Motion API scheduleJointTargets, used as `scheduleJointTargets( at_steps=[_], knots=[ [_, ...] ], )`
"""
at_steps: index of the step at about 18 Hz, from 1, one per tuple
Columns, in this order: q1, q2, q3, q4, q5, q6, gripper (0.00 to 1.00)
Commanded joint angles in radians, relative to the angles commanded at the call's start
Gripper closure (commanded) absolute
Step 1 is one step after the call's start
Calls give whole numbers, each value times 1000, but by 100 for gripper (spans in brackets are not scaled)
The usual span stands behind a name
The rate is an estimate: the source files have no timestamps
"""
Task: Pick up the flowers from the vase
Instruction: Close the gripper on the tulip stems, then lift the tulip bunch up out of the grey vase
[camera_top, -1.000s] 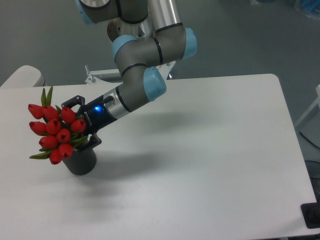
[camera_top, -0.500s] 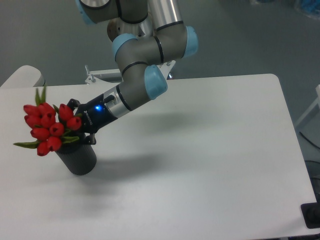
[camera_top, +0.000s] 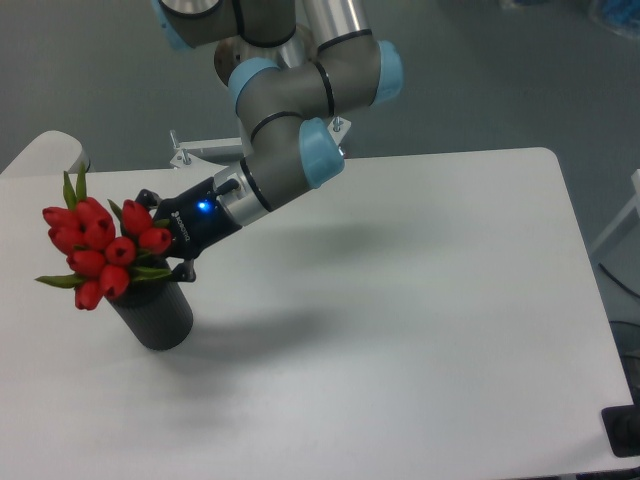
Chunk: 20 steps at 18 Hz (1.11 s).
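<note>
Just left of claw (camera_top: 160, 243), flowers (camera_top: 98, 250) lean over vase (camera_top: 155, 313).

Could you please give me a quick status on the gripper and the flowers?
Gripper shut on the flowers, at the stems. Bunch leaning left, base at the mouth of the vase, not lifted clear. Nothing in the way on the table.

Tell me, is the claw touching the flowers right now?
Touching. The camera view shows the claw closed around the bunch, its fingers pressed against the flowers just above the vase.
</note>
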Motion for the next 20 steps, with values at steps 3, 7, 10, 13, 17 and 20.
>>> scheduleJointTargets(
  at_steps=[3,7,10,13,17,20],
  knots=[
    [8,0,34,0,-11,-57,86],
    [17,0,100,0,-11,-179,86],
    [25,3,132,0,-11,-262,86],
    [43,6,155,0,-11,-314,86],
    [66,8,181,0,-11,-385,86],
    [103,12,195,0,-61,-452,86]
  ],
)
